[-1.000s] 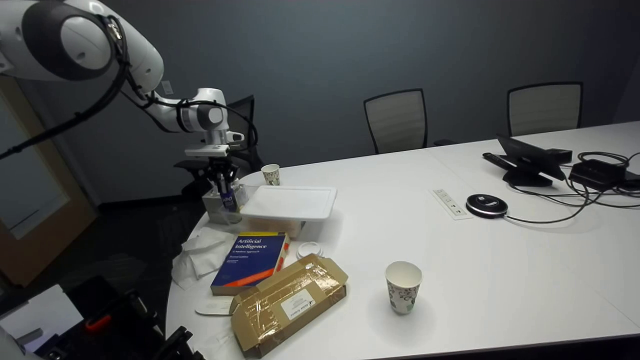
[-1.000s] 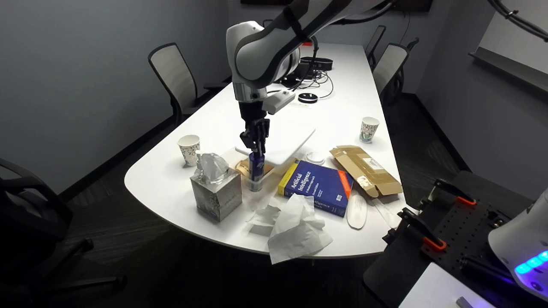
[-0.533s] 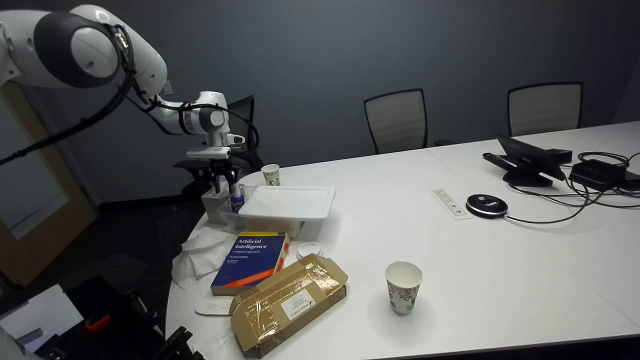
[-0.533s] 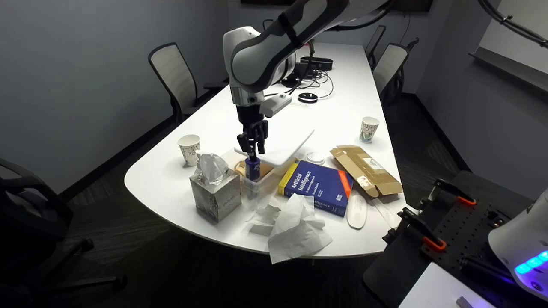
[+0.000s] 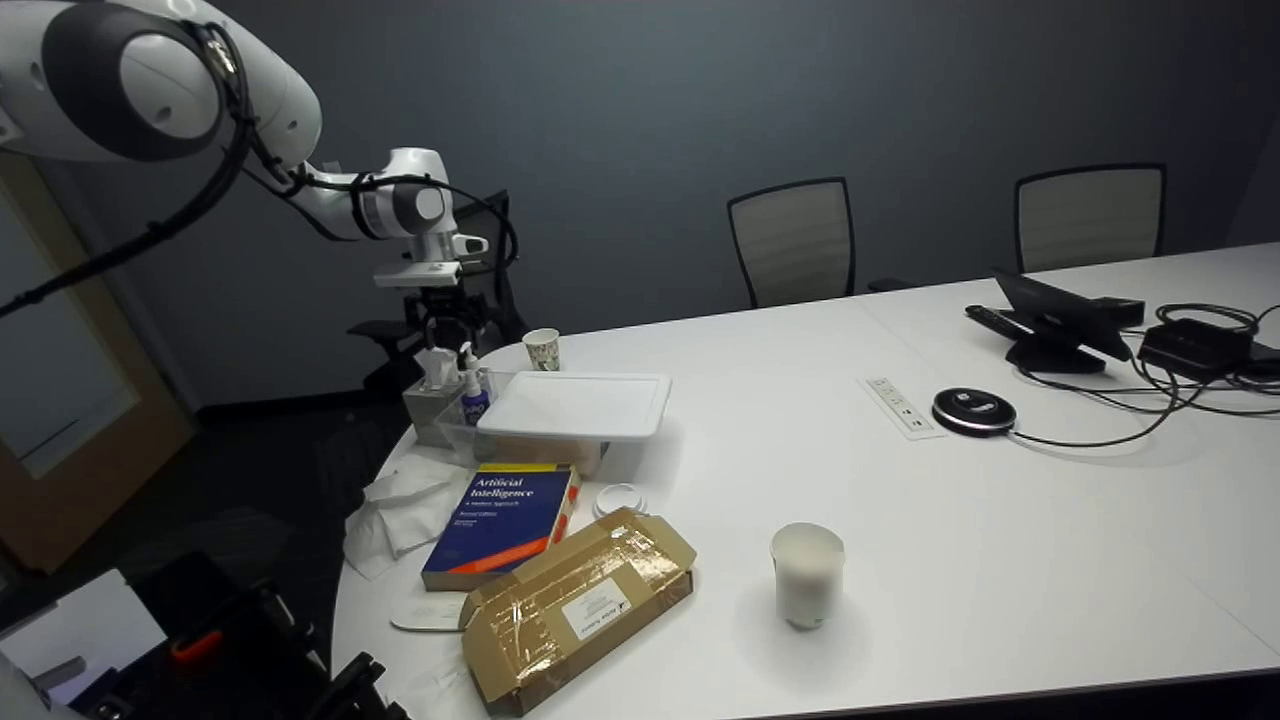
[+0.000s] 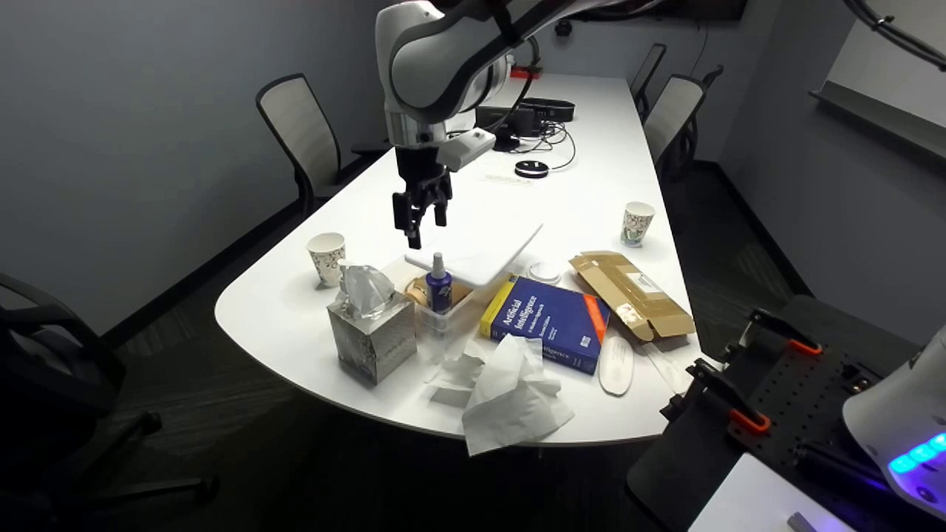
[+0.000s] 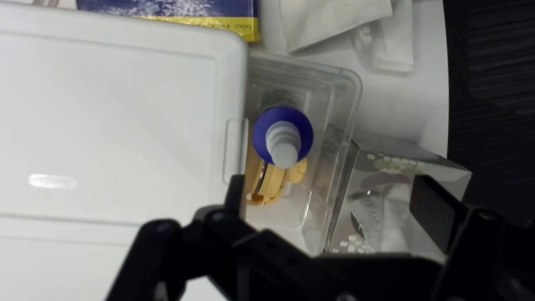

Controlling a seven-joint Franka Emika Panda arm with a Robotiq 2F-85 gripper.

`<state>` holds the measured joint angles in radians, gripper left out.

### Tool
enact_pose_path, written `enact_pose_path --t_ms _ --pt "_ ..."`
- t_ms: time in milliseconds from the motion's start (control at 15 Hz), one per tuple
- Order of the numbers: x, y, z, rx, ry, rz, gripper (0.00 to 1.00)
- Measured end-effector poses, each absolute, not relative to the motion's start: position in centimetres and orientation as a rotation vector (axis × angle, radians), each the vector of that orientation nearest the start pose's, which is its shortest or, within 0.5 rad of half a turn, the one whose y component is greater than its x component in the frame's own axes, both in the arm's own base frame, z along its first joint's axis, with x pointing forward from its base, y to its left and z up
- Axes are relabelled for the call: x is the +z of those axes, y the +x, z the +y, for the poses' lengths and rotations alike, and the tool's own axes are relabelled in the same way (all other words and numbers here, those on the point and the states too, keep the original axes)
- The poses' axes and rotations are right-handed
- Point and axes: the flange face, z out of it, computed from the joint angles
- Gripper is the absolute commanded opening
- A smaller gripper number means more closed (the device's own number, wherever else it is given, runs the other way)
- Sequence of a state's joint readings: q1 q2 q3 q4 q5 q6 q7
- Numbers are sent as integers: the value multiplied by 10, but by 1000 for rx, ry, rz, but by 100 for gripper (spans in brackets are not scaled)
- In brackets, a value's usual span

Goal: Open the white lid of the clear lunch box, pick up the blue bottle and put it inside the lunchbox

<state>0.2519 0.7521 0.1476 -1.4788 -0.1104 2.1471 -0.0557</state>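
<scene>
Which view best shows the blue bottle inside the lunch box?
The wrist view: looking down, it shows the blue bottle within the walls of the lunch box. Both exterior views show its pale top and blue side; its base is unclear there.

White arm [image 5: 280, 85], dark grey bands [image 5: 82, 80], black cables [image 5: 205, 200], black gripper [image 6: 428, 233], blue lights [image 6: 921, 452] on white base [image 6: 883, 414]

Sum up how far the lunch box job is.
Done: the lid is off one end of the box, and the bottle stands inside. In hand: nothing; the gripper is open, clear of the bottle. Left: apparently only backing away.
</scene>
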Motion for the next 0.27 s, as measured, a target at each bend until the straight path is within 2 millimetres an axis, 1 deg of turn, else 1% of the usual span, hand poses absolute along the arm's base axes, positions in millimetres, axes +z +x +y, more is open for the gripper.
enact_pose_path --t_ms 133,267 --pt "246 664 253 80 -3053 -747 100" --pt "258 665 251 56 -3057 -742 100"
